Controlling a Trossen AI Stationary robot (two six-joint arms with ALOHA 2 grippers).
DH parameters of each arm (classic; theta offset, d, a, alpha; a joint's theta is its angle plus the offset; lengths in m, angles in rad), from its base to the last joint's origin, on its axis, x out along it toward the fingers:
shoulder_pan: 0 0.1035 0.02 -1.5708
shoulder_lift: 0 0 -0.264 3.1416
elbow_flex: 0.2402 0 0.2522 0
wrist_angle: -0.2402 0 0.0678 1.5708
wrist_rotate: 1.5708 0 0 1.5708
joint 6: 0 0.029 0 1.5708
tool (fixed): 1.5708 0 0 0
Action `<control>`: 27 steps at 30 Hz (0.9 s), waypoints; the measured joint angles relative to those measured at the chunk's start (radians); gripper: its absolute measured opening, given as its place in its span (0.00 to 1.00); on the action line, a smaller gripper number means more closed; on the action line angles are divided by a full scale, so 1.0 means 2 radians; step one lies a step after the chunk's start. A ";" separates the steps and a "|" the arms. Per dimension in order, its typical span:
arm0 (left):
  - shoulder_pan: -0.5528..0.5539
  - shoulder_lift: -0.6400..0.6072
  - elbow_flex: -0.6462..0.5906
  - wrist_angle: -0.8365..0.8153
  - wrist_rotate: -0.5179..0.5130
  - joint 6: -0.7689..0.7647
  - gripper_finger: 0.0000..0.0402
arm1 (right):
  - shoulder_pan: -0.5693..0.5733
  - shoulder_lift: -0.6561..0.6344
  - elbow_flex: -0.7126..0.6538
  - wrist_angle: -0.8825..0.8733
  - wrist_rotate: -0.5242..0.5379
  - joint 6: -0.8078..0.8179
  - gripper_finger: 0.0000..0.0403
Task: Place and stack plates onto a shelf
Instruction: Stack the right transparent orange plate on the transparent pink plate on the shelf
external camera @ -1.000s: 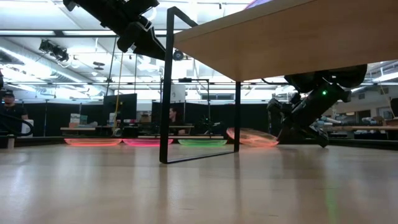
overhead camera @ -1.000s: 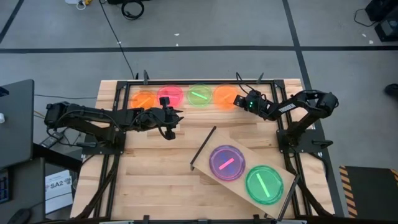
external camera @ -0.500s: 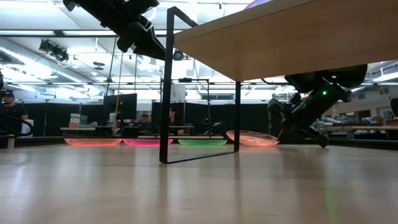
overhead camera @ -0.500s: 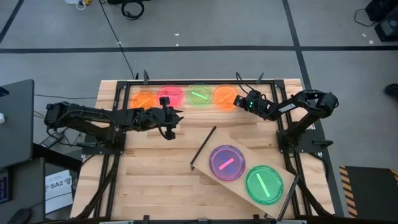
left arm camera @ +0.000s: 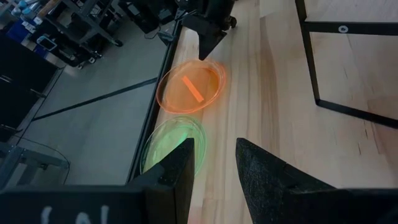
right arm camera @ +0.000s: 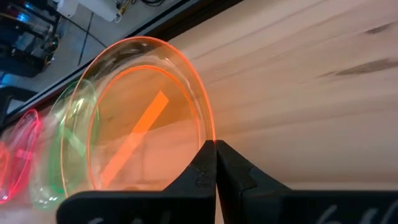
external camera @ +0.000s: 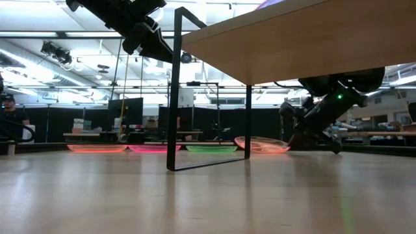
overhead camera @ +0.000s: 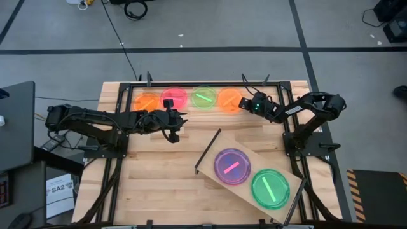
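a round translucent neon orange plastic plate is seen at the right end of a row of four along the far edge of the plank tabletop, and its near rim is pinched between the closed fingers of the right gripper; in the right wrist view the two dark fingertips meet on the thin rim of this plate. in the low view the same plate is shown slightly tilted, its edge away from the gripper raised off the wood. beside it in the row lie a translucent neon green plate, a translucent neon pink plate and a second translucent neon orange plate, all flat on the table. the light wooden rectangular shelf on thin black metal legs is placed at an angle in the near right part of the table, well apart from the row. on its board rest a purple-looking plate with a pink streak and a green plate with a bright green streak, side by side. the left gripper is held above the table just in front of the pink plate, with its fingers parted and nothing between them. in the low view a person is visible in the room beyond the table.
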 joint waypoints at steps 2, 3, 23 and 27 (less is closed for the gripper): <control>0.000 0.000 0.000 0.000 0.000 0.000 0.31 | 0.000 0.000 0.000 0.002 -0.013 -0.002 0.01; 0.000 0.000 0.000 0.000 0.000 0.000 0.31 | 0.000 0.000 0.000 0.004 -0.019 -0.005 0.01; 0.000 0.000 0.000 0.000 0.000 -0.017 0.31 | 0.000 -0.078 0.001 0.047 -0.032 -0.034 0.01; 0.000 0.000 0.000 0.000 0.000 -0.017 0.31 | 0.000 -0.112 0.001 0.047 -0.031 -0.040 0.01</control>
